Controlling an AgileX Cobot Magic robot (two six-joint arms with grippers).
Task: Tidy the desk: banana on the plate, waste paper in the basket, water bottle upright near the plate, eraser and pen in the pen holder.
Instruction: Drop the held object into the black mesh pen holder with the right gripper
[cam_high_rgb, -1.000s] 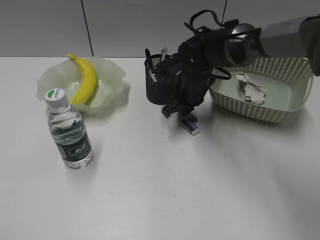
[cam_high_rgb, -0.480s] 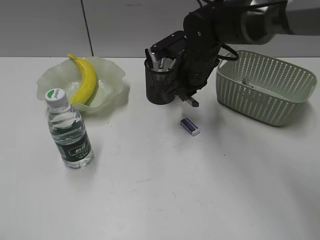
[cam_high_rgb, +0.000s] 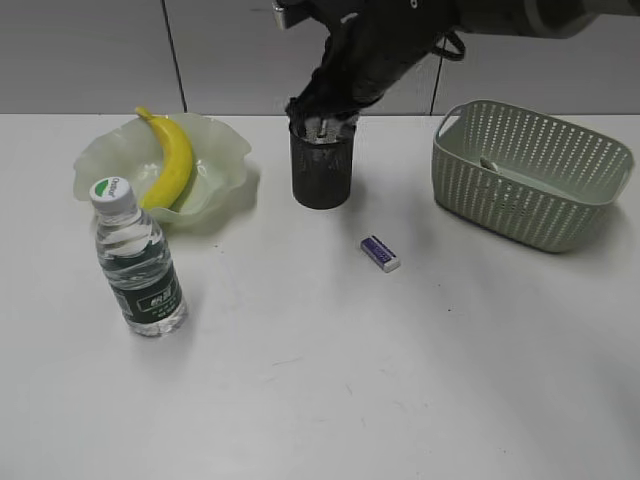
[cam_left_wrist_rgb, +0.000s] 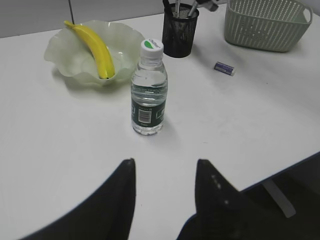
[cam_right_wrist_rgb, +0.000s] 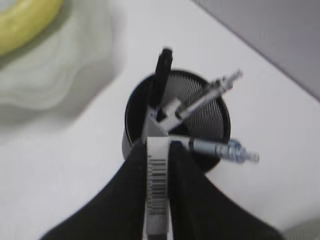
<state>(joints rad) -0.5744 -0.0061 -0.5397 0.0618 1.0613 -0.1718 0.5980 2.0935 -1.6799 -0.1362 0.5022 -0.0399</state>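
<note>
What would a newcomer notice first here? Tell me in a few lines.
The dark right gripper hangs over the black mesh cylindrical pen holder at back centre, pinching a pen above its mouth. At back left, the curved yellow banana lies in the pale green ruffled plate, with the clear green-labelled water bottle upright in front. A small blue-and-white eraser lies alone mid-table.
</note>
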